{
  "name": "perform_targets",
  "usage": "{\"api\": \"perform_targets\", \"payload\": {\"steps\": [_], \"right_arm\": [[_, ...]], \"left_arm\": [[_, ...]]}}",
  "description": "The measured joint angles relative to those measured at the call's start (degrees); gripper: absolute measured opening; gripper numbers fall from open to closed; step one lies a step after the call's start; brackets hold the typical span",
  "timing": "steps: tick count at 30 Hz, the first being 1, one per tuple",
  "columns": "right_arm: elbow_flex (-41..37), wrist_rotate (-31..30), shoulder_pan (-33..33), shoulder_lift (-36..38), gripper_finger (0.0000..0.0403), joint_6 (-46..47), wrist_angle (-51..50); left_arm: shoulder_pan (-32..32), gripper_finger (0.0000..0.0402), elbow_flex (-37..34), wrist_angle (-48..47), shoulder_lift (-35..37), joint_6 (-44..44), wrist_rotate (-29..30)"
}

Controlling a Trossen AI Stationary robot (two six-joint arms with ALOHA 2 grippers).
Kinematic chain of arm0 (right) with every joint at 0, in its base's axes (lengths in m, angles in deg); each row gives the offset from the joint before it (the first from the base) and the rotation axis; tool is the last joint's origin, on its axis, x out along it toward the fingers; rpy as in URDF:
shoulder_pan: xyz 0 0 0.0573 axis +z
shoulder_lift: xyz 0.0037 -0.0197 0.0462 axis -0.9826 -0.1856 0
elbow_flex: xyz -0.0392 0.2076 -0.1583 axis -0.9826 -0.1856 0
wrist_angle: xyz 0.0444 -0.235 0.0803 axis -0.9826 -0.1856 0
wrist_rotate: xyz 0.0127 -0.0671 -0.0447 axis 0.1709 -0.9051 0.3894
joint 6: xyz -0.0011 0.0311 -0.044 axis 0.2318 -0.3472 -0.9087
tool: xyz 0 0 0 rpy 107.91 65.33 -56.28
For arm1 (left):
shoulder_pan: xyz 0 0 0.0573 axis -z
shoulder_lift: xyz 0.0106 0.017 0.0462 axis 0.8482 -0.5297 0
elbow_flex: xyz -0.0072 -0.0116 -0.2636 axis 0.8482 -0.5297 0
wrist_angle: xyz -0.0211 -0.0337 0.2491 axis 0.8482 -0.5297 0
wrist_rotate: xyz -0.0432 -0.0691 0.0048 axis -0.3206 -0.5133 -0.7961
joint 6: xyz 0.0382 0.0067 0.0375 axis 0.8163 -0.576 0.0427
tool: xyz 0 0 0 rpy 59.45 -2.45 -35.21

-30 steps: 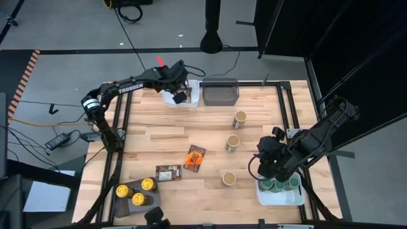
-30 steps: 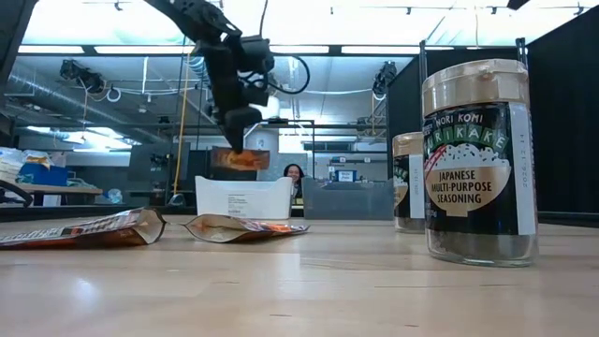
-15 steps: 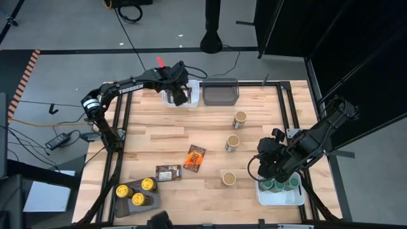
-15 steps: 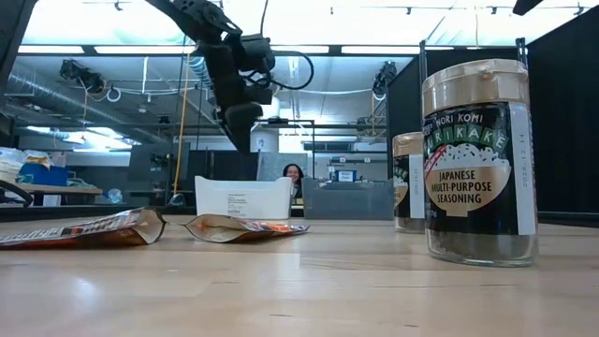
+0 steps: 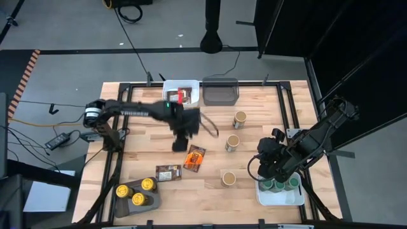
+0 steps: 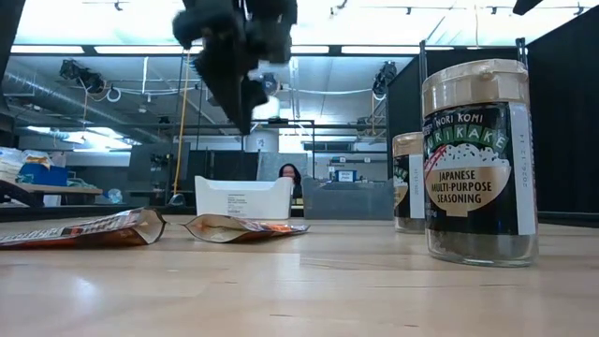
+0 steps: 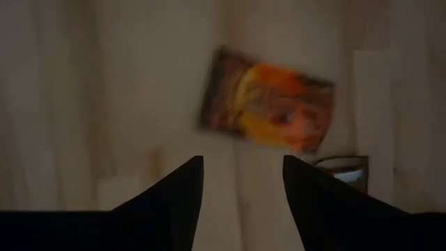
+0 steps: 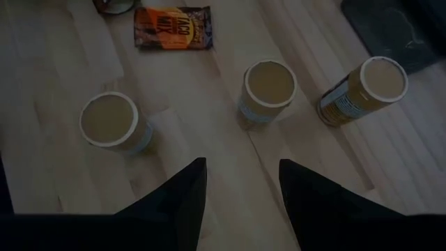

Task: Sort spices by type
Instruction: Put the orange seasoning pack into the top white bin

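Left gripper point(image 5: 180, 135) mid-table, fingers point(image 7: 178, 192) apart; right gripper point(image 5: 266, 170) at right edge, part open.

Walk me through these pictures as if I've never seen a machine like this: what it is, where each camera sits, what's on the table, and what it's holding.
This is a two-armed robot at a pale wooden table, sorting spices. One camera looks straight down, one sits at table level, and one rides on each wrist.

From above, the left gripper, open and empty, hangs over the middle of the table, near the flat orange spice packet. Its wrist camera looks down on that packet.

The right gripper waits near the right edge, holding nothing, above a white tray of green-lidded jars.

Also on the table: three tan-lidded round jars, a brown packet, a grey tray of yellow-lidded jars, a white bin with a packet inside, and a grey bin.
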Motion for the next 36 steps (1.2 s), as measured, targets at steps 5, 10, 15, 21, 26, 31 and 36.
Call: {"api": "perform_targets", "payload": {"steps": [5,10,15,21,26,31,36], "right_arm": [[0.0,0.0,0.0,0.0,0.0190,0.0,0.4],[0.0,0.0,0.0,0.0,0.0190,0.0,1.3],[0.0,0.0,0.0,0.0,0.0190,0.0,1.3],[0.0,0.1,0.0,0.0,0.0190,0.0,1.4],[0.0,0.1,0.0,0.0,0.0190,-0.3,1.2],[0.0,0.1,0.0,0.0,0.0190,-0.2,1.4],[0.0,0.2,0.0,0.0,0.0190,0.5,1.5]], "left_arm": [[6.5,0.0201,-1.8,11.8,0.0,0.2,3.8],[8.2,0.0219,-6.8,19.7,0.0,3.4,6.9],[5.3,0.0246,-12.5,28.1,-0.4,4.5,7.3],[2.0,0.0257,-14.3,30.9,-1.8,4.9,4.0],[1.1,0.0257,-14.3,31.5,-4.3,7.5,0.2],[1.2,0.0257,-14.3,32.1,-8.5,7.6,-0.8],[1.1,0.0255,-14.2,32.5,-12.2,7.5,-2.0]]}}
